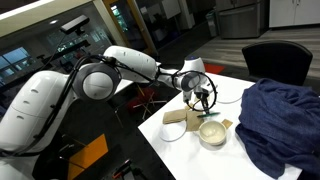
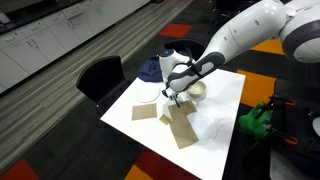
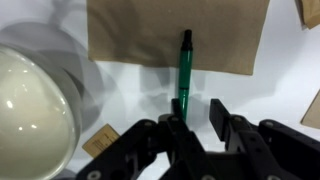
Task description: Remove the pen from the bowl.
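White table (image 1: pixel 235 92), office floor beyond. Pen (image 3: pixel 185 65) outside bowl (image 3: pixel 32 108), across brown paper sheet (image 3: pixel 130 35) edge, near end at gripper (image 3: pixel 198 108). Jaws narrowly apart; hold on pen unclear. Bowl just beside. Dark blue cloth (image 1: pixel 285 115) heaped near bowl. More brown sheets (image 2: pixel 183 128) scattered around.

i have the arm (image 1: pixel 130 62) stretched out low from its white shoulder, elbow bent, forearm slanting down to the gripper in the second exterior view. the wrist is turned so the gripper (image 1: pixel 203 97) points straight down. in the wrist view its two black fingers (image 3: pixel 222 112) stand parted, a clear gap between them.
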